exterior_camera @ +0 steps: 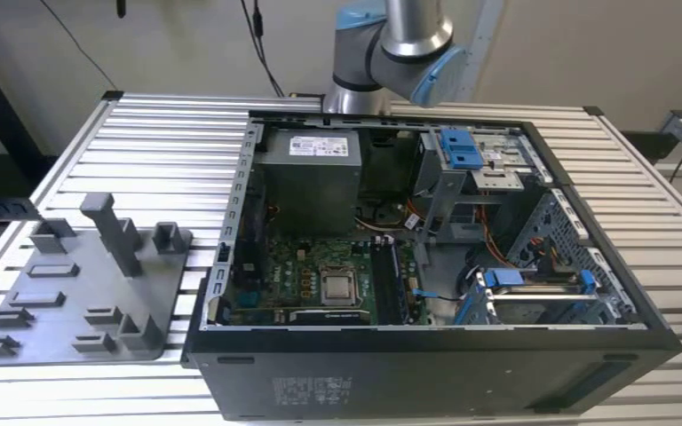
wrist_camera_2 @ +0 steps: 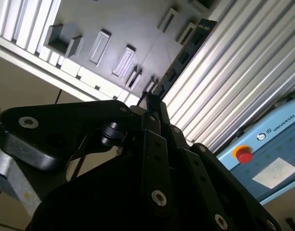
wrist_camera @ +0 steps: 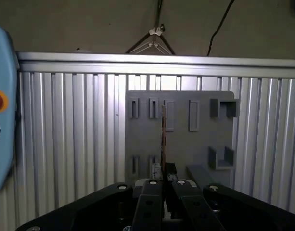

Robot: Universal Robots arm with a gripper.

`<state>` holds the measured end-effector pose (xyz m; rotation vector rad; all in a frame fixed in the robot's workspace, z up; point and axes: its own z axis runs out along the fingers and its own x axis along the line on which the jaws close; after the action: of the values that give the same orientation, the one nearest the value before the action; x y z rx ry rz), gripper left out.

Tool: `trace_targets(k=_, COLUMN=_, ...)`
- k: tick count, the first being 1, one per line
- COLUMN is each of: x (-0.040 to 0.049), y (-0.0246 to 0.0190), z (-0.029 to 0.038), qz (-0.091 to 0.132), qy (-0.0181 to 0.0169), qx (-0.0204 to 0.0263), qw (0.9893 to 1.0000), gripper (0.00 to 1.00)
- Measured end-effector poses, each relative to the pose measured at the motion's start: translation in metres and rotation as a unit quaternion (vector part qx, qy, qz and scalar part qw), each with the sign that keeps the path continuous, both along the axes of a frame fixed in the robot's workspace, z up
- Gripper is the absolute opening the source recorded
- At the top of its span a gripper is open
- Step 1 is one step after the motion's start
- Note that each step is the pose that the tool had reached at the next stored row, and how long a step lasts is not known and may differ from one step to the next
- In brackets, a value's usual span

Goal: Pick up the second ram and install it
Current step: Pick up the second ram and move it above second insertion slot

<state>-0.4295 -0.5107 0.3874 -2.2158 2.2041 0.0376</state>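
The second ram (wrist_camera_2: 183, 55), a thin dark board, is pinched by one end in the narrowed jaws of the gripper (wrist_camera_2: 154, 108), its free end sticking out sideways above the grey tray (wrist_camera_2: 113, 19). In the first wrist view the ram (wrist_camera: 163, 139) is edge-on, a fine line running out from the gripper (wrist_camera: 163, 180) across the tray's (wrist_camera: 185, 144) rows of slots, and it seems to hang well above them rather than sit in one.

The stick looks light and stiff but easily harmed. It is probably best gripped across its flat faces near an end, as here, away from the contact edge, and it looks likely to twist in the grip if knocked sideways.

The tray (exterior_camera: 68, 302) lies on the ribbed metal worktop (exterior_camera: 152, 160), just beside the open computer case (exterior_camera: 436, 382) on the exterior view's left. Inside the case the green motherboard (exterior_camera: 317, 284) lies face up. The arm (exterior_camera: 394, 44) rises behind the case. A blue control pendant (wrist_camera: 0, 96) with a red button rests on the worktop near the tray.
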Motion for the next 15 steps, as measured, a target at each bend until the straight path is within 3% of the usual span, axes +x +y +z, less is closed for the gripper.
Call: trace_targets(k=15, x=0.0, y=0.0, z=0.0219, qz=0.0, qy=0.0, qx=0.0001, qw=1.0, gripper=0.14)
